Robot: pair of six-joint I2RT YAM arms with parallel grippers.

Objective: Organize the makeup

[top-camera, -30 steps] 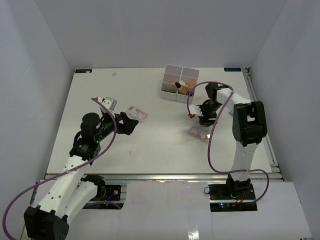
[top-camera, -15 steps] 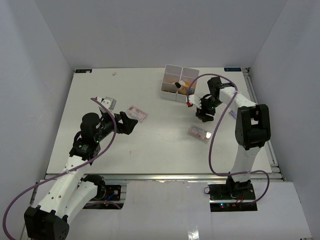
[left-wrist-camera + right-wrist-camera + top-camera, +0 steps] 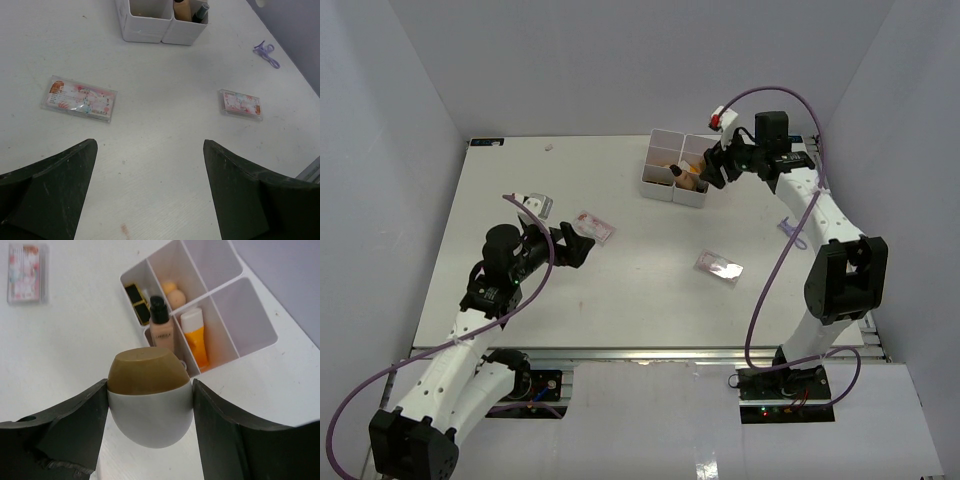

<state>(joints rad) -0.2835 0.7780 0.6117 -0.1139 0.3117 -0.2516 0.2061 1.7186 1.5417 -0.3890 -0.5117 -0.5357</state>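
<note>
Top view: the right claw (image 3: 717,167) hangs over the white compartment box (image 3: 663,140) at the far side of the counter (image 3: 620,300). Its load is too small to read here. The left claw (image 3: 576,246) stands spread just beside a pink packet (image 3: 594,226).

Left wrist view: that packet lies flat, long axis left to right.

Right wrist view: the right claw pinches the white-gold piece (image 3: 149,412) at its widest girth, long axis along the fingers, gold end toward the box. It is judged light, rigid and smooth, so the rounded flanks may slip.
</note>
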